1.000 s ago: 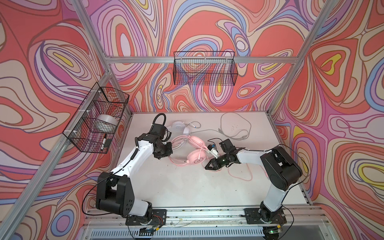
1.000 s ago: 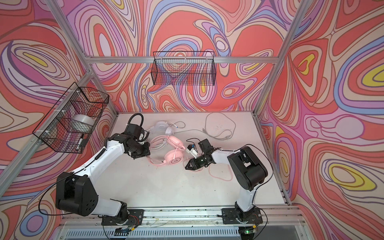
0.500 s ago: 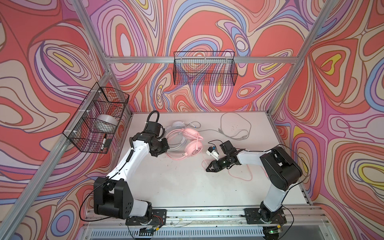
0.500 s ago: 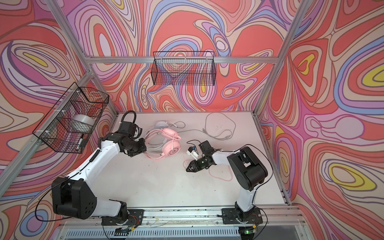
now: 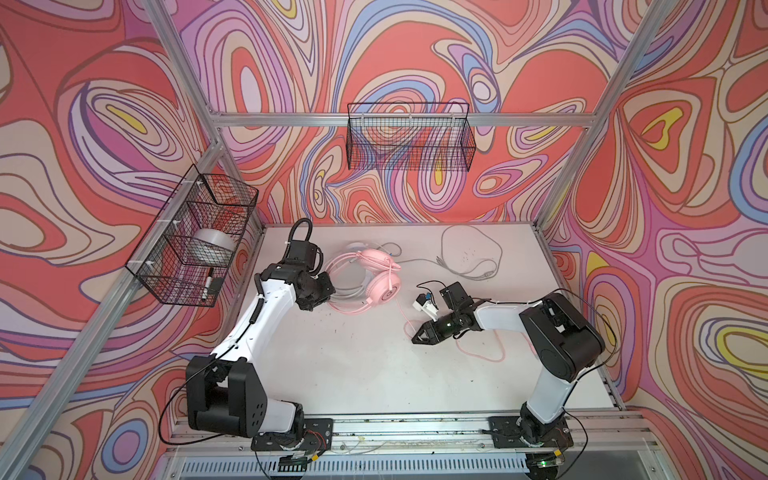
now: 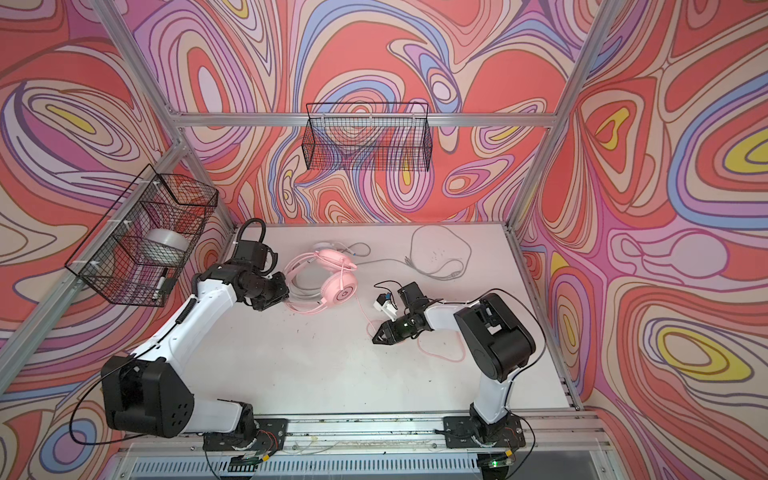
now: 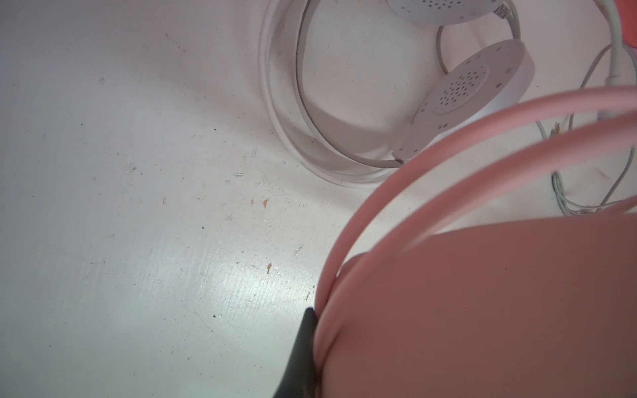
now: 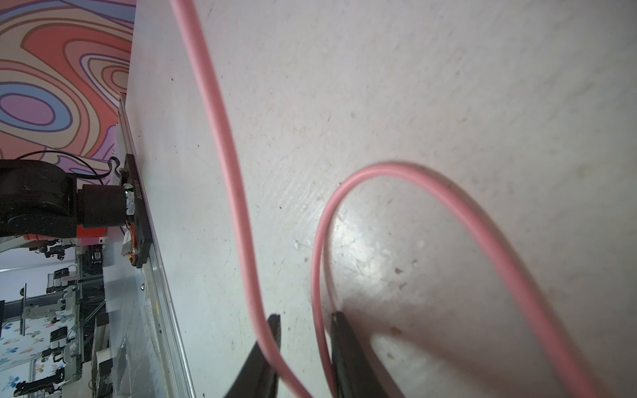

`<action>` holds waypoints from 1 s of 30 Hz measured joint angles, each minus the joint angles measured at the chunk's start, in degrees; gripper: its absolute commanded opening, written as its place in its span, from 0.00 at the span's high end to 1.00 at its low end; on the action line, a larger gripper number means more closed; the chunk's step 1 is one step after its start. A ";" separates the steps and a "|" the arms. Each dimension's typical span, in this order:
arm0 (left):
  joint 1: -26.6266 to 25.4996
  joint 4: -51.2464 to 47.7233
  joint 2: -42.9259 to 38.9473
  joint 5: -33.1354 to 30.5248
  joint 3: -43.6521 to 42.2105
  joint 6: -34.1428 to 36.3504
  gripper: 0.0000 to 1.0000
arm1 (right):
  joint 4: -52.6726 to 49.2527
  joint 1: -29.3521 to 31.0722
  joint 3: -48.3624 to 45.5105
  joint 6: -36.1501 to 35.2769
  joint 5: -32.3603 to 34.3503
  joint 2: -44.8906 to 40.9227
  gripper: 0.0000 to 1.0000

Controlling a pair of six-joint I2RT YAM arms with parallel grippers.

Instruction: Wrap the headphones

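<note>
Pink headset (image 5: 376, 274) in left gripper (image 5: 326, 292); cord led right.
Left jaws pinched its headband over the white headset (image 7: 475, 86), back-left on the table (image 5: 353, 374). Pink cord (image 8: 220, 138) ran toward the right gripper (image 5: 419, 332), 2 strands between part-spread jaws, unclamped as far as seen. Open scuffed surface between arms.

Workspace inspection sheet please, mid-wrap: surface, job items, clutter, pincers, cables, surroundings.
Surface: white tabletop, scuffed and speckled.
Job's things: pink headset over the white headset, back left of the table.
Clutter: nothing seen beyond specks.
Grippers: left pincer shut on the pink headset's band; right pincer open, pink cord running between its fingers.
Cables: pink cord trails loose toward the right arm; grey cord looped at the back, unwrapped.
Surroundings: left wire basket holds a tape roll and marker; back wire basket; patterned walls.
</note>
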 measured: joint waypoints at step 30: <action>1.68 0.44 -0.87 -2.36 -0.76 -2.69 1.00 | -12.59 0.79 3.63 -0.79 9.14 -12.24 0.95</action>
